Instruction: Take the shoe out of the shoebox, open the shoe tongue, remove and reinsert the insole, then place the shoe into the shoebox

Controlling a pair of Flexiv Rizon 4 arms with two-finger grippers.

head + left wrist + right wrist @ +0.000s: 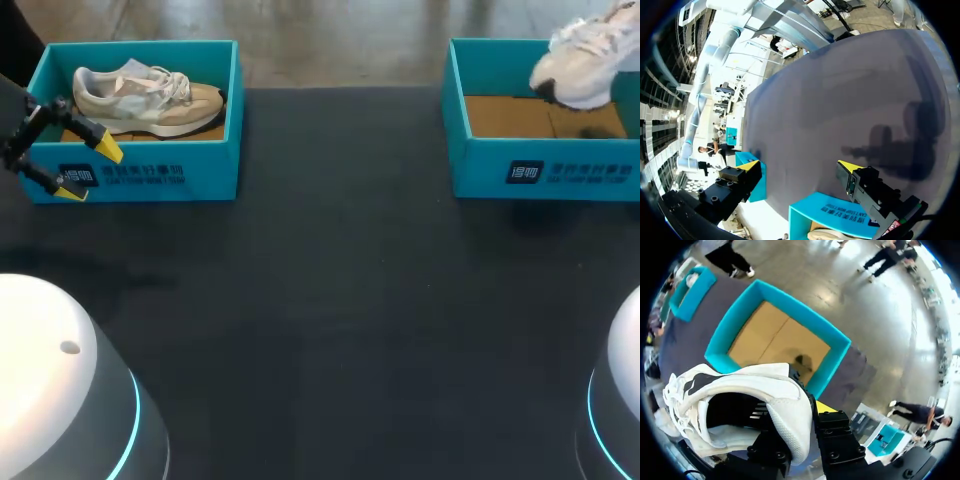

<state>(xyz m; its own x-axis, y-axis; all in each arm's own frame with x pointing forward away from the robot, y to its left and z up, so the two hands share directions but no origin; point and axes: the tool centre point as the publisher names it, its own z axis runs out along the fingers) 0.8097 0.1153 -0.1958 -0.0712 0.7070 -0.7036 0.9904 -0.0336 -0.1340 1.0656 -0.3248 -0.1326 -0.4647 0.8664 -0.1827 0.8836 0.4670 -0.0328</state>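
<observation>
Right gripper [799, 412] is clamping the heel of the white mesh sneaker [585, 62], holding it over the teal cardboard shoebox [480, 165] at 2 o'clock. Left gripper [88, 172] is hanging spread wide at 10 o'clock, gripping nothing.

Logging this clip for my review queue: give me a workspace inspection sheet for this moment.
Surface: dark table, carrying two teal boxes.
Job's things: beige shoe lies in left shoebox; white shoe held above right shoebox, whose cardboard floor is bare.
Clutter: nothing seen.
Grippers: left gripper open, by left shoebox's front corner; right gripper shut on white shoe's heel.
Cables: nothing seen.
Surroundings: nobody reaches over the table.
</observation>
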